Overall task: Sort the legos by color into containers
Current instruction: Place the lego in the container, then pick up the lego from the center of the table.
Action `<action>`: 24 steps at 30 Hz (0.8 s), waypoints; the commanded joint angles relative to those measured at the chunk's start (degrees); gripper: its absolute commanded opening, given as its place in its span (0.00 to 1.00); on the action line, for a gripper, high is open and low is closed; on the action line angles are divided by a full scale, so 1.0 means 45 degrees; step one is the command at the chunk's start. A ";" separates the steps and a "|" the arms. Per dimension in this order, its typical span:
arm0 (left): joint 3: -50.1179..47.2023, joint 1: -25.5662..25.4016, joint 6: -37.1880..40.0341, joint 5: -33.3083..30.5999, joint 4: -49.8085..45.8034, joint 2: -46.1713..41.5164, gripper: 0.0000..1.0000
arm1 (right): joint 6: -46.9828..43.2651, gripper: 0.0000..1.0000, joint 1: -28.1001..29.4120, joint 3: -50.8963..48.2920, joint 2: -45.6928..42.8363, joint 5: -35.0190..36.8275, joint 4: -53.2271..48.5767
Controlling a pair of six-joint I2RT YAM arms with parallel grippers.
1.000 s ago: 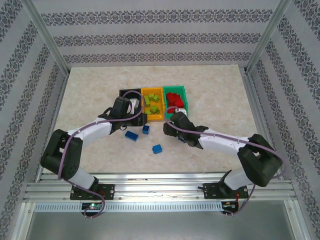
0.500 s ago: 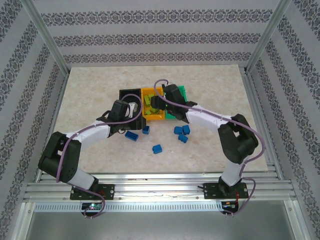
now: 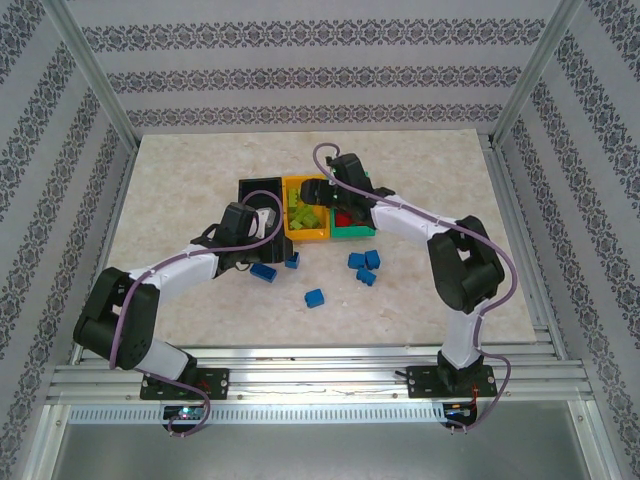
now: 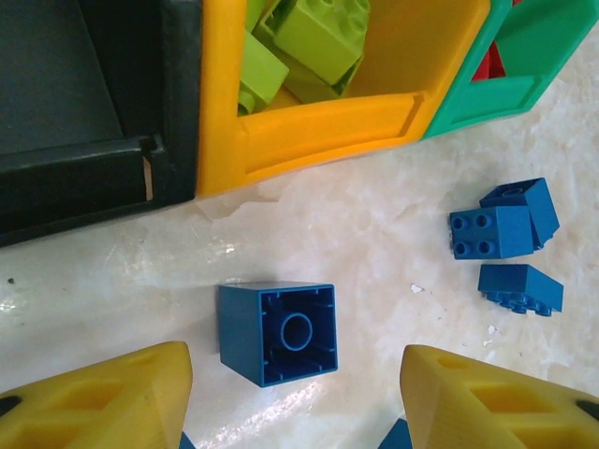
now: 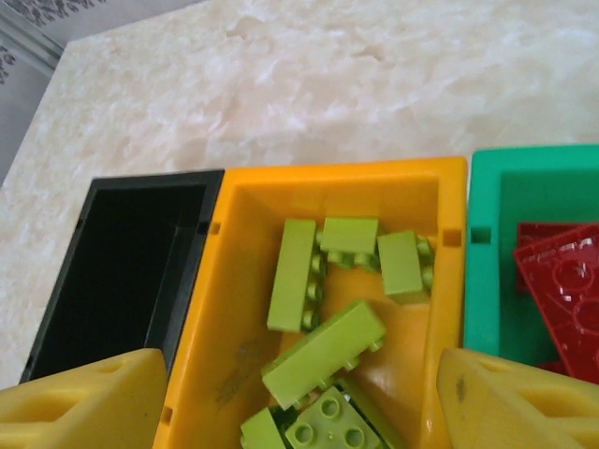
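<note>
My left gripper (image 3: pixel 280 252) is open and low over the table, just in front of the bins. An upside-down blue brick (image 4: pixel 278 332) lies between its yellow fingers (image 4: pixel 94 402) without touching them. Three blue bricks (image 4: pixel 505 232) lie to the right, and another blue brick (image 3: pixel 314 297) lies nearer the front. My right gripper (image 5: pixel 304 412) hangs open over the orange-yellow bin (image 5: pixel 412 182), which holds several lime bricks (image 5: pixel 323 351). The black bin (image 5: pixel 122 271) beside it looks empty. The green bin (image 5: pixel 487 281) holds red bricks (image 5: pixel 562 290).
The three bins stand side by side mid-table: black (image 3: pixel 258 185), orange-yellow (image 3: pixel 310 236) and green (image 3: pixel 355 233). A further blue brick (image 3: pixel 263 271) lies under my left wrist. Bare marble spreads to both sides and behind. Metal frame posts and patterned walls ring the table.
My right arm has swung from in front of the bins to above the orange-yellow bin, uncovering three blue bricks on the table. My left gripper has barely shifted.
</note>
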 commanded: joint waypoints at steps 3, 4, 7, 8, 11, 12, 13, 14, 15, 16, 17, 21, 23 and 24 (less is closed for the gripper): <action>0.0255 0.0158 -0.0125 0.0744 0.0443 0.0553 0.61 | -0.0200 0.76 0.0125 -0.1910 -0.1624 0.0206 0.0277; 0.0282 0.0147 -0.0071 0.0763 0.0465 0.0581 0.61 | -0.0238 0.76 0.0136 -0.2281 -0.1938 0.0318 0.0316; 0.0291 0.0156 0.0120 0.0764 0.0514 0.0700 0.61 | -0.0304 0.76 0.0194 -0.3518 -0.2850 0.0794 0.0411; 0.0285 0.0142 0.0185 0.0764 0.0541 0.0707 0.65 | -0.0299 0.76 0.0204 -0.3924 -0.3177 0.1022 0.0435; 0.0206 0.0144 0.0317 0.0765 0.0696 0.0720 0.68 | -0.0154 0.76 0.0205 -0.5110 -0.4049 0.1664 0.0667; 0.0260 0.0124 0.0339 0.0765 0.0650 0.0773 0.68 | -0.0106 0.76 0.0204 -0.5420 -0.4270 0.1824 0.0775; 0.0354 0.0133 0.0372 0.0791 0.0579 0.0856 0.68 | -0.0063 0.76 0.0215 -0.5755 -0.4506 0.1980 0.0872; 0.0450 0.0136 0.0414 0.0866 0.0477 0.0934 0.68 | -0.0015 0.76 0.0192 -0.6016 -0.4701 0.2136 0.0935; 0.0541 0.0116 0.0438 0.0915 0.0392 0.1010 0.68 | 0.0004 0.76 0.0185 -0.6200 -0.4861 0.2237 0.0956; 0.0633 0.0092 0.0459 0.0952 0.0318 0.1064 0.68 | 0.0012 0.76 0.0175 -0.6406 -0.5014 0.2362 0.0978; 0.0673 0.0064 0.0482 0.0953 0.0278 0.1108 0.68 | -0.0033 0.76 0.0175 -0.6587 -0.5136 0.2438 0.0982; 0.0957 -0.0057 0.0626 0.0939 -0.0098 0.1287 0.68 | -0.0180 0.76 0.0148 -0.7032 -0.5424 0.2623 0.0940; 0.1007 -0.0130 0.0644 0.0893 -0.0234 0.1270 0.67 | -0.0181 0.76 0.0146 -0.7211 -0.5541 0.2638 0.0940; 0.1003 -0.0164 0.0655 0.0868 -0.0254 0.1251 0.68 | -0.0163 0.76 0.0147 -0.7286 -0.5589 0.2673 0.0944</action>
